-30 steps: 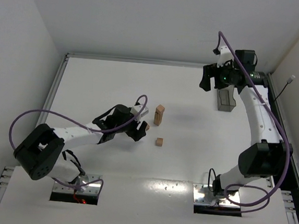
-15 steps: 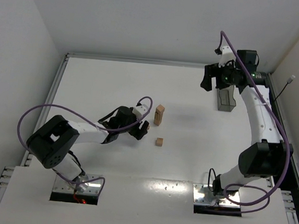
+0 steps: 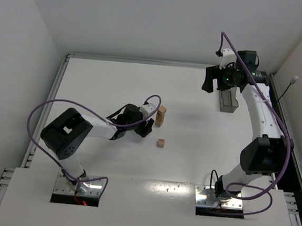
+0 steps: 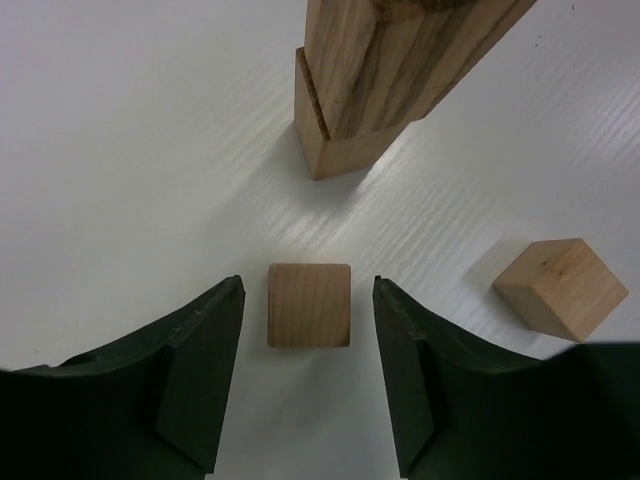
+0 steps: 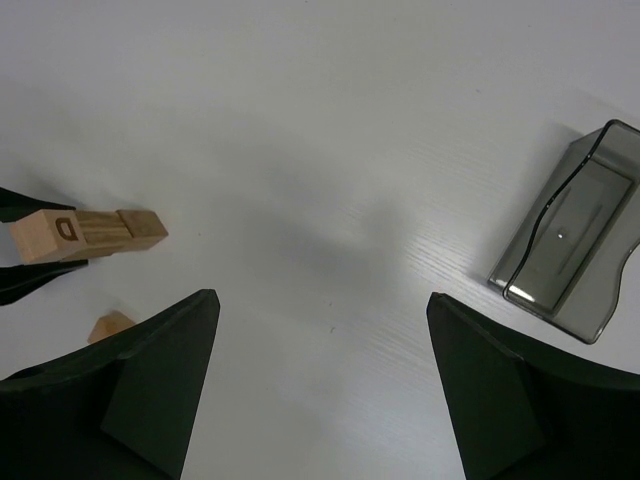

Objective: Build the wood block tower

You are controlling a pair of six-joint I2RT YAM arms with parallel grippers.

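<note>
We judge the build to be partway done. The tower [image 3: 161,116] stands upright near the middle of the surface [image 3: 101,82], a few pieces tall. In the left wrist view its bottom piece carries taller wood that sits a little off square on it, and we cannot count the upper pieces for certain. Two loose pieces are not yet on it. One cube [image 4: 309,304] lies flat on the surface just in front of the tower's foot. The left hand [image 3: 145,127] is low over it, with its fingers [image 4: 200,360] one on each side and a thin strip of surface showing between each pad and the wood. So this hand is partly open, straddling the cube, and has hold of nothing as far as we can see. The second cube [image 4: 560,288] rests apart to the side, turned at an angle and touching neither the tower nor the hand. The right hand [image 3: 215,81] hangs high at the far right, near the dark bin [image 3: 227,101], spread wide with nothing between its fingers. What is left, in our reckoning, is to grip the straddled cube, lift it and seat it on top without nudging the off-square joint, then do likewise with the second cube.
</note>
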